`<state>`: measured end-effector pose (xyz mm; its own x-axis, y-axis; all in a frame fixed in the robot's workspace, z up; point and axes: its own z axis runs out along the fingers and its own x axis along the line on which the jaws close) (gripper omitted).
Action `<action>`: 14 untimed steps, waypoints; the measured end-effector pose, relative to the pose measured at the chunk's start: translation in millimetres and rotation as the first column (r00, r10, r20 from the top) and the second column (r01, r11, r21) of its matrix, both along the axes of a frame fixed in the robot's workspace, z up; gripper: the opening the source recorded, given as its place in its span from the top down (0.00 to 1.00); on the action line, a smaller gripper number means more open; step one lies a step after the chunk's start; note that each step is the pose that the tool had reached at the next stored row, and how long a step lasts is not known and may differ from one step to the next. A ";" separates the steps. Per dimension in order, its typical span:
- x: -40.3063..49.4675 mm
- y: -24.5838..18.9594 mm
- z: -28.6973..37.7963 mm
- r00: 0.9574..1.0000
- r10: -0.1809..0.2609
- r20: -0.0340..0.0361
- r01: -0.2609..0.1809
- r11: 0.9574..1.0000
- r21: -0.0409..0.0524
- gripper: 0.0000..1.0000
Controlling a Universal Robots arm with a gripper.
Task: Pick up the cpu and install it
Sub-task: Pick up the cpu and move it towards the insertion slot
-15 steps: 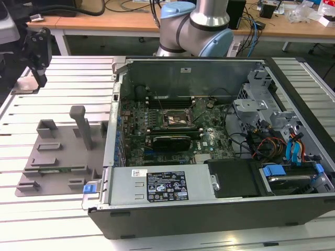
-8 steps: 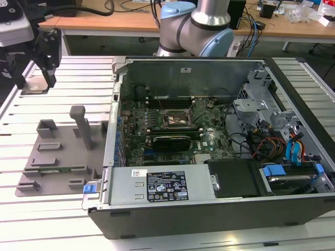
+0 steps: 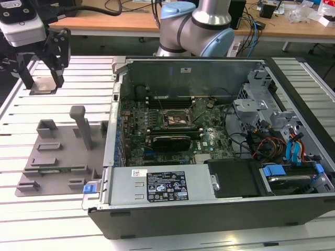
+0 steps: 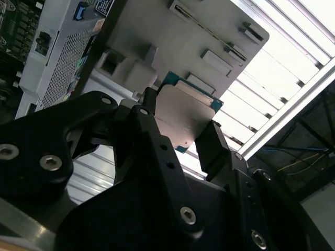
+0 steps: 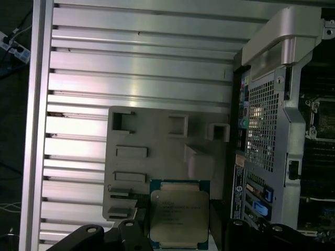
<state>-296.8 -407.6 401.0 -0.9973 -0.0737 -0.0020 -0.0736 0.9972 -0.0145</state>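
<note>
Black two-fingered gripper (image 3: 43,79) was clamped on the cpu (image 5: 179,213), a small square chip with a pale silver metal top. It held the chip in the air near the grey plastic fixture plate (image 5: 157,141), over the ribbed aluminium table (image 3: 15,151) beside the open computer case (image 3: 209,219).

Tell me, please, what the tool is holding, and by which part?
The tool holds the chip, pinched by two opposite edges, above the grey plate.
</note>
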 end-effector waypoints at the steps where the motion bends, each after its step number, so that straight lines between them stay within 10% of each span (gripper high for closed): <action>1: 2.0 0.0 0.0 1.000 0.000 0.000 0.000 1.000 0.000 0.45; 14: 28.4 0.7 0.0 1.000 0.000 0.000 0.000 1.000 -0.001 0.45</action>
